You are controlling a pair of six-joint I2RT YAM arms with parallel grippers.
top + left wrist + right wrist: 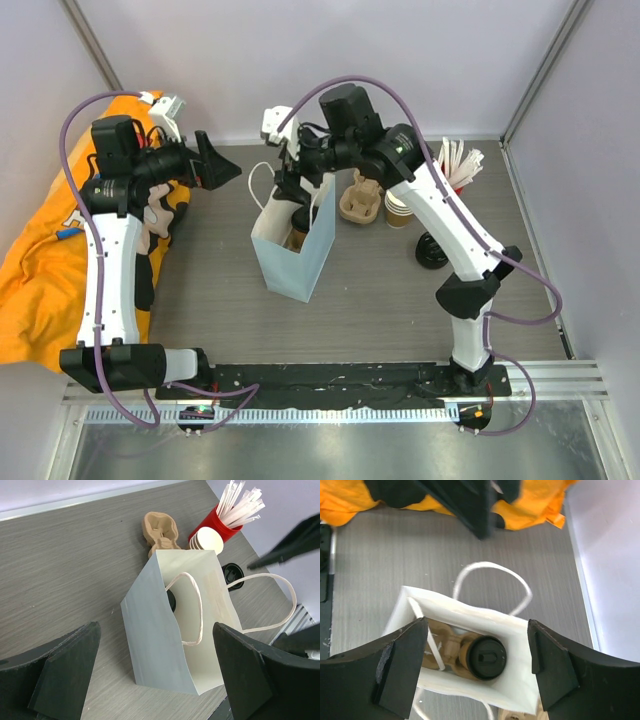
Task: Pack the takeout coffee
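Top external view, working from my left: an orange cloth (40,270) is bunched up at the table's (380,300) left edge. Above it I have the left gripper (222,160) hanging in the air, jaws spread fully and nothing between them, pointing toward the white paper bag (285,265). The bag stands upright near the middle of the table, mouth open, its handles flopped outward. The takeout coffee (485,657) sits upright inside, black lid on, with a tan pulp piece (445,647) beside it. My right gripper (477,662) hovers directly above the bag's mouth, released: its fingers (402,665) stand wide to either side, clear of the cup. Further right I see a pulp cup carrier (360,200), a stack of brown cups (398,208), a red holder of wrapped straws (220,522), and nearer to me the loose black lids (432,250).
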